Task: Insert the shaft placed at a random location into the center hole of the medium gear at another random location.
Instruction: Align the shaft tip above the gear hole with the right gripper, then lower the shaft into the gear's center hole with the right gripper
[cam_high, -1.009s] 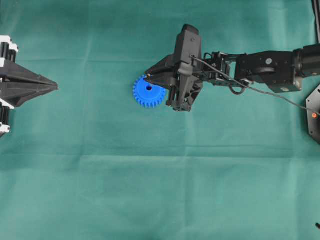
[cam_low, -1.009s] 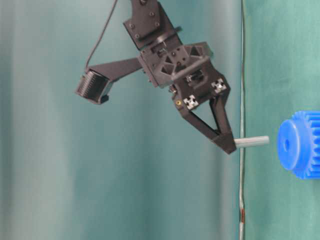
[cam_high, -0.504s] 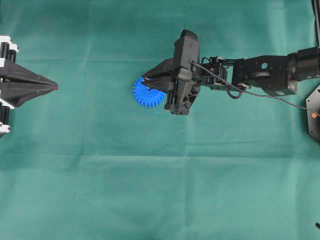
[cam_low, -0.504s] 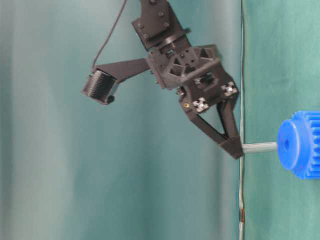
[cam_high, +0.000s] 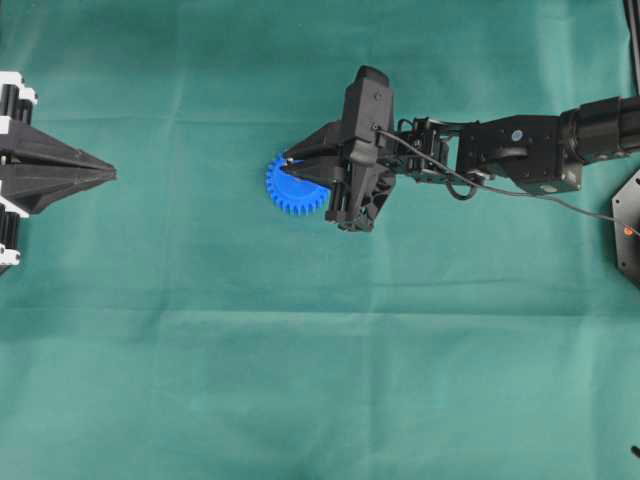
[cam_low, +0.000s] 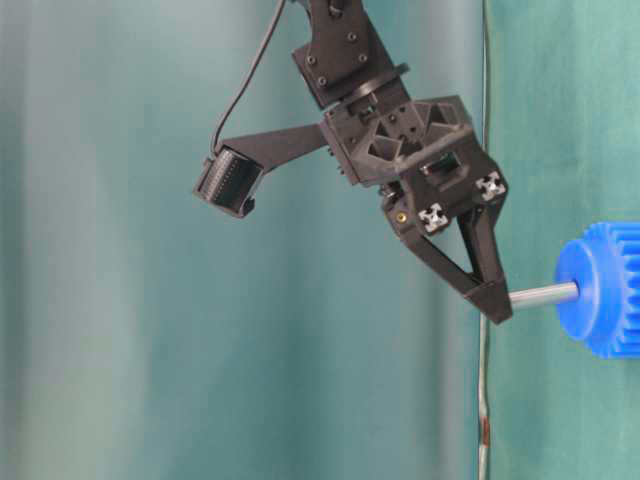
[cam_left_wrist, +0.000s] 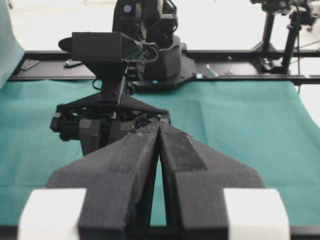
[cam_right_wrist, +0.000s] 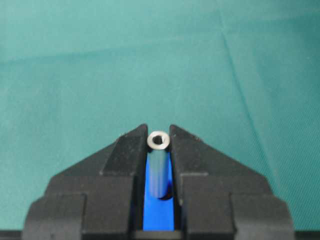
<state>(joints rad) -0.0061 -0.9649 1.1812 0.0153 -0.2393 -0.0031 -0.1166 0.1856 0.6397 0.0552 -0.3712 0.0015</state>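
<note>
Jaws clamped on shaft (cam_low: 543, 295), tip in medium gear (cam_low: 600, 290)

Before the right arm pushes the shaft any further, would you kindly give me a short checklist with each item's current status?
1. Right gripper clamped on the shaft: ok, the fingertips pinch its upper end.
2. Shaft tip at the center hole: ok, in the table-level view its end meets the hub of the medium gear.
3. Depth of insertion: cannot tell, the tip is hidden at the hub.
4. Shaft in line with the hole's axis: not quite, it leans slightly in the table-level view.
5. Gear flat on the green cloth: ok.
6. Left gripper out of the way: ok, shut at the far left edge.
</note>
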